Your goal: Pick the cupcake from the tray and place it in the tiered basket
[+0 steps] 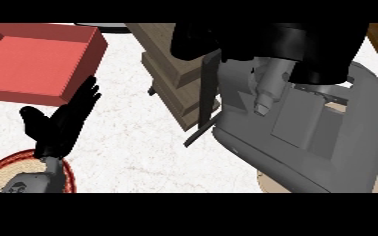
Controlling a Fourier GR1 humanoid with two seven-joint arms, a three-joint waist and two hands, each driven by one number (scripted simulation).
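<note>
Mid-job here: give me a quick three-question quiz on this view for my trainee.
1. True or false: a cupcake shows on the red tray.
2. Which hand is open, fingers up, just below the tray? A) left B) right
3. Fill in: the wooden thing between the tray and the right forearm is the tiered ____.
Key: 1 false; 2 A, the left hand; 3 basket.

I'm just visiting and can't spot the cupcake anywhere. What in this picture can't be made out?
- Cupcake: not visible in the head view; the right arm fills the right side and may cover it.
- Right hand: a dark mass above the basket; fingers cannot be told.
- Basket: its right part is hidden by the arm, so its contents are unknown.
- Tray: cut off by the left edge.
- Plate: mostly behind the left hand.
</note>
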